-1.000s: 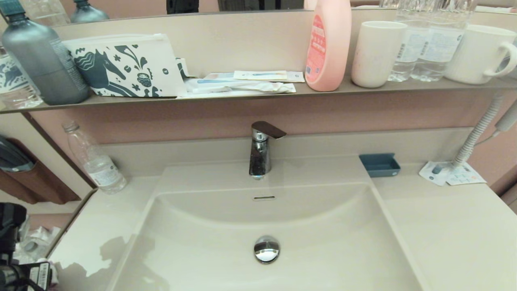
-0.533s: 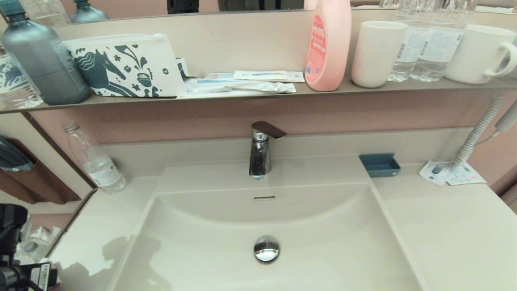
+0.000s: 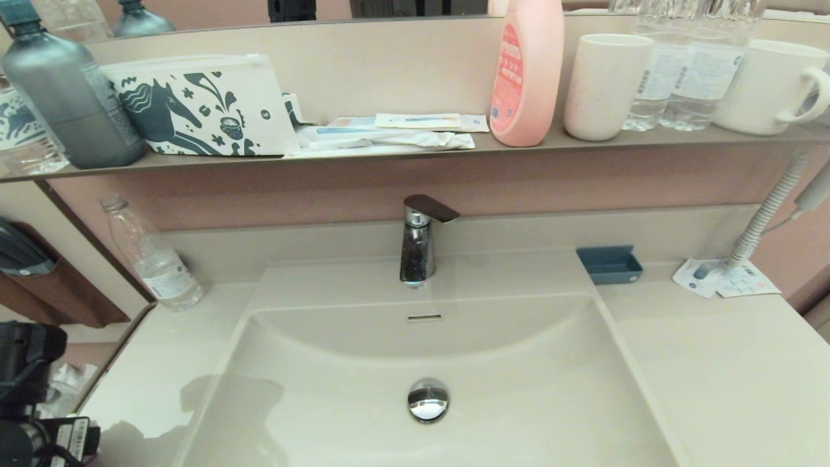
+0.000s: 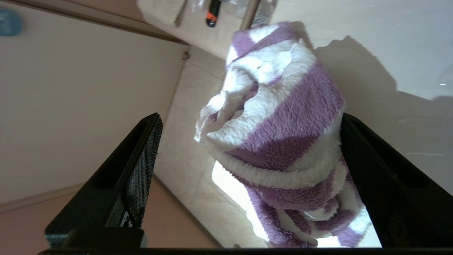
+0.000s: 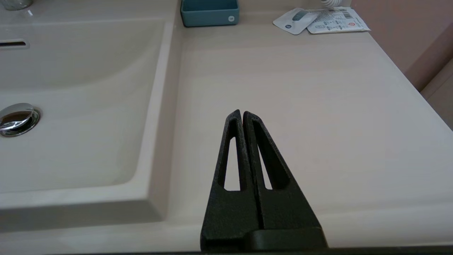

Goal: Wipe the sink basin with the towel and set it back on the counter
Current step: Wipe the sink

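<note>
The purple and white striped towel (image 4: 283,117) is bunched up between the fingers of my left gripper (image 4: 250,118), which is open. The cloth leans on one finger, and a wide gap separates it from the mesh-padded finger (image 4: 141,159). In the head view the left arm (image 3: 26,402) sits at the lower left corner, beside the counter's left end, and the towel is hidden there. The beige sink basin (image 3: 519,389) holds only its chrome drain plug (image 3: 428,400) and overflow slot (image 3: 424,318). My right gripper (image 5: 242,112) is shut and empty above the counter (image 3: 713,363), right of the basin.
A chrome faucet (image 3: 418,240) stands behind the basin. A blue tray (image 3: 609,264) and sachets (image 3: 723,279) lie on the back right of the counter, and a clear bottle (image 3: 152,256) at the back left. The shelf (image 3: 389,155) above carries a pouch, bottles and cups.
The left arm has risen and shifted a little to the right at the lower left corner. Its shadow on the counter has spread toward the basin.
</note>
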Robot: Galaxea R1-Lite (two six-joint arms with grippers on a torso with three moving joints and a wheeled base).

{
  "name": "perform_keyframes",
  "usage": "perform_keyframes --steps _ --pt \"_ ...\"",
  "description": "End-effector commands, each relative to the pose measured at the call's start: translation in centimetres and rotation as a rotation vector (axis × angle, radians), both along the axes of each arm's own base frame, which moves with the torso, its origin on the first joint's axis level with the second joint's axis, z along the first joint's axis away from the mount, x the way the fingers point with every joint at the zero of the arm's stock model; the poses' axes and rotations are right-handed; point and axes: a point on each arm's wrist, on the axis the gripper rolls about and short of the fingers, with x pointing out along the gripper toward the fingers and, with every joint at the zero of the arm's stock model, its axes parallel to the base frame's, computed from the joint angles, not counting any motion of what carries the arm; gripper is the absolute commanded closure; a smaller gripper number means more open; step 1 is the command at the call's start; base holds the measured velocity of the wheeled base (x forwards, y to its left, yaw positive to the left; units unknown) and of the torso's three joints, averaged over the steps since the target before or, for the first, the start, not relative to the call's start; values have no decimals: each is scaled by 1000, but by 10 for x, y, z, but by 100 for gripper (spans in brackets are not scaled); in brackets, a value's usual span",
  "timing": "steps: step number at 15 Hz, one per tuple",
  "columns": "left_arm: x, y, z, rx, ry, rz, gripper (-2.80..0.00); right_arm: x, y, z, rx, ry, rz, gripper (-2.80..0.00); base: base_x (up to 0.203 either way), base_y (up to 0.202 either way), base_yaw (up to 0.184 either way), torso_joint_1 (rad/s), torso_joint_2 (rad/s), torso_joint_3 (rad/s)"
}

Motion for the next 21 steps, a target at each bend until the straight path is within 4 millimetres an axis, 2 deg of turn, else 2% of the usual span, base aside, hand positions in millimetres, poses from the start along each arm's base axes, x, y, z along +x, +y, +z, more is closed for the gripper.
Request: perform_keyframes --steps 1,5,8,12,17,21 --pt "-1 -1 -3 13 22 3 -280 0 0 0 0 0 0 0 0 0 0 0 0 0" --pt "3 10 -4 33 44 83 -280 0 0 0 0 0 0 0 0 0 0 0 0 0" --pt "4 19 -3 121 88 182 -280 0 0 0 0 0 0 0 0 0 0 0 0 0" --pt "0 16 3 219 118 202 -280 0 0 0 0 -1 0 0 0 0 0 0 0 0" --pt "2 -3 6 251 95 100 -280 0 0 0 0 0 0 0 0 0 0 0 0 0" --pt "1 -15 -1 251 127 14 -280 0 0 0 0 0 0 0 0 0 0 0 0 0"
